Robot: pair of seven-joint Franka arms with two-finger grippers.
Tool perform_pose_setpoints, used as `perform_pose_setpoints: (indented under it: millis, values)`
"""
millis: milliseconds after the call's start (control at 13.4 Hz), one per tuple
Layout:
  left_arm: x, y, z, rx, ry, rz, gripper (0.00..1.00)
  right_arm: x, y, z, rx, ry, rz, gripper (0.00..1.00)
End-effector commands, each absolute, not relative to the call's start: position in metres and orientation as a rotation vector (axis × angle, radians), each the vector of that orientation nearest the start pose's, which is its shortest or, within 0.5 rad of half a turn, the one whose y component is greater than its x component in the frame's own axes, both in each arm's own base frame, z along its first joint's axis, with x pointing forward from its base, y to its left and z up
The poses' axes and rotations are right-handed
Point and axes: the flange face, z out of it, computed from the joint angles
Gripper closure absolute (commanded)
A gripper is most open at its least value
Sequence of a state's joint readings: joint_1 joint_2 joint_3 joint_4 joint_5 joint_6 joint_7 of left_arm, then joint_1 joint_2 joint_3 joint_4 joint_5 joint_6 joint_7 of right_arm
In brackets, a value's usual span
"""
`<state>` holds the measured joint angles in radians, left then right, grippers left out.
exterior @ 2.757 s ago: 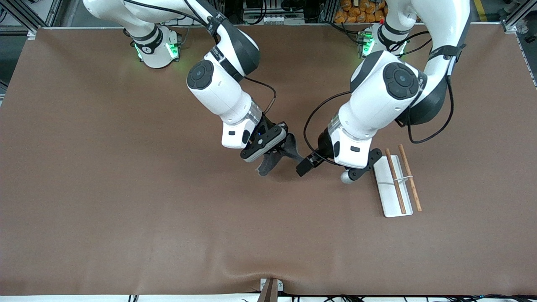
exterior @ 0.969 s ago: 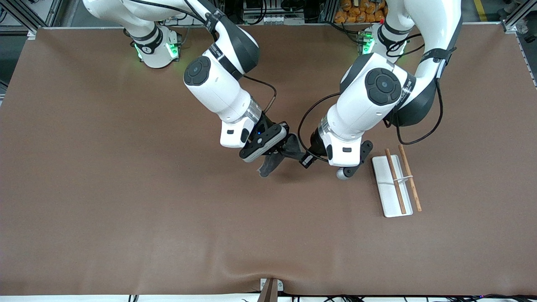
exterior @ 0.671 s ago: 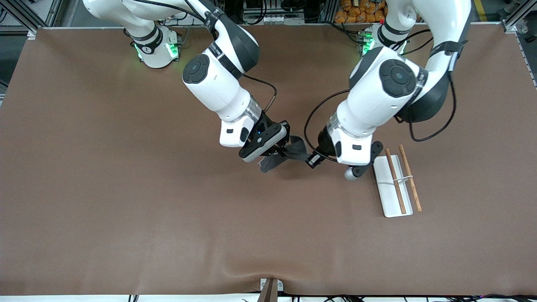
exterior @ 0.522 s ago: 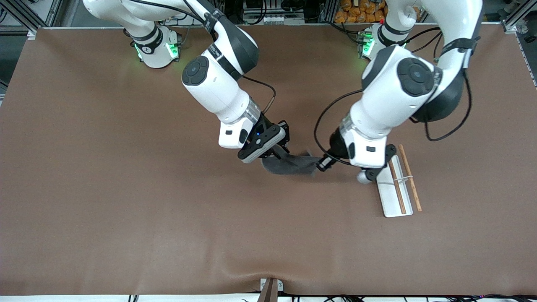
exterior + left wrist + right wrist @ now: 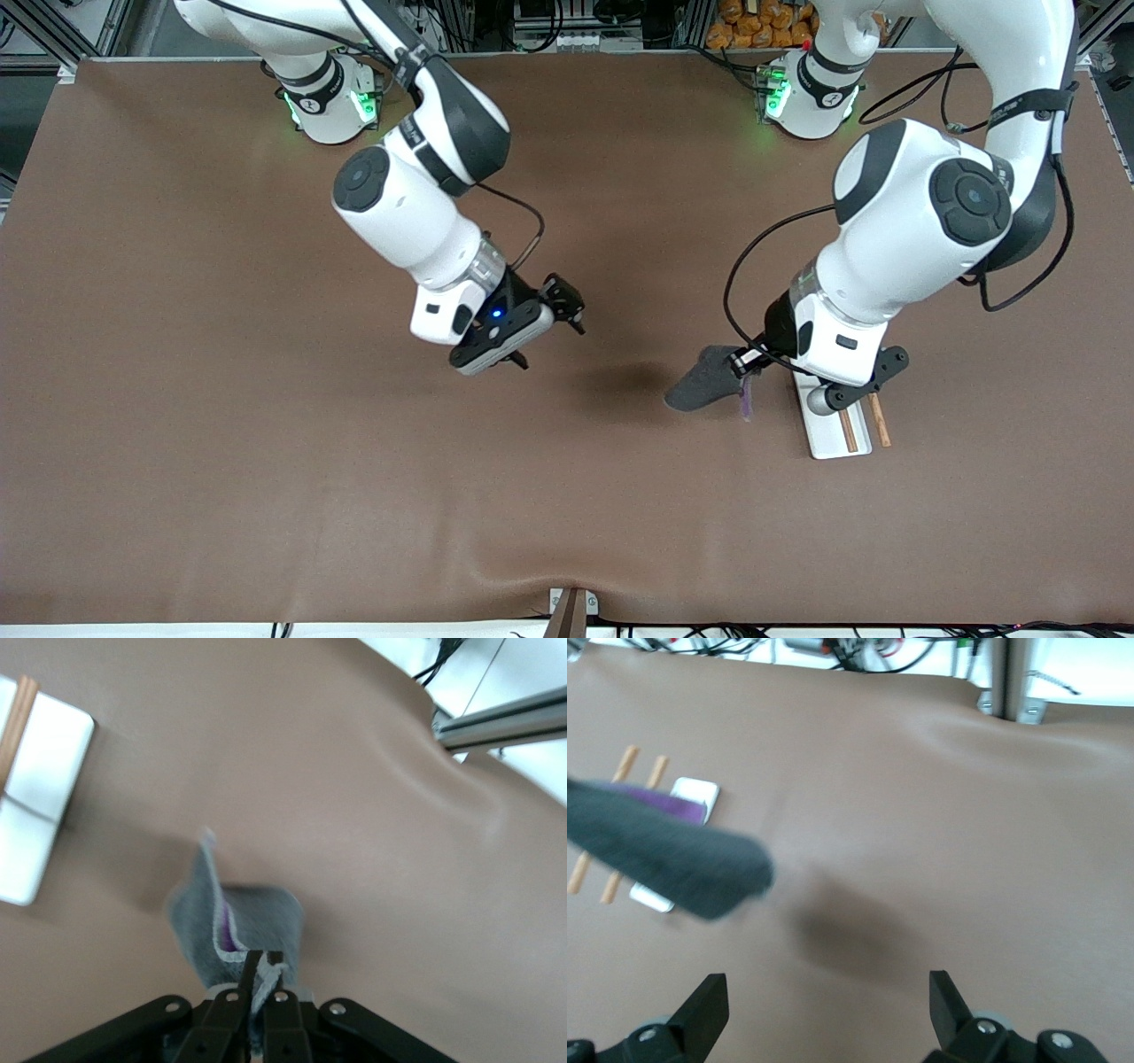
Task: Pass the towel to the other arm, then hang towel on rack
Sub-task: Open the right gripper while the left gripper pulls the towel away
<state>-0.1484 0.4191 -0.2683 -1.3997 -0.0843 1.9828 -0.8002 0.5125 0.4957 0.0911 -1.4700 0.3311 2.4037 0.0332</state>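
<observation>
Since the earlier frame: right gripper (image 5: 549, 332) has let go and pulled back toward its own end of the table, jaws wide, nothing in them. Towel (image 5: 706, 379) now w/ left gripper (image 5: 742, 365) only, pinched shut on one edge, cloth hanging in air just beside the rack (image 5: 828, 431). Left wrist view confirms fingers (image 5: 237, 988) tight on stitched hem. Handover looks done. Left to do: carry towel over rack rods and drape, then release. Right arm still moving away.
</observation>
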Motion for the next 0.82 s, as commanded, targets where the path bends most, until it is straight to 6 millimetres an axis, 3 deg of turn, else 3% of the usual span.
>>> perform_pose_setpoints:
  millis: [0, 298, 522, 745]
  values:
    - [0.655, -0.225, 0.473, -3.306, -0.518, -0.031, 1.0, 0.62, 0.352, 0.446, -2.691, -0.378, -0.389, 0.0]
    - [0.66, -0.169, 0.434, -3.306, -0.203, 0.034, 1.0, 0.651, 0.264, 0.431, -2.773, -0.23, -0.237, 0.0]
    - [0.662, -0.136, 0.427, -3.299, -0.112, 0.052, 1.0, 0.662, 0.183, 0.428, -2.892, -0.146, -0.091, 0.0]
    - [0.665, -0.093, 0.423, -3.298, -0.001, 0.082, 1.0, 0.648, 0.146, 0.449, -3.063, -0.204, 0.032, 0.0]
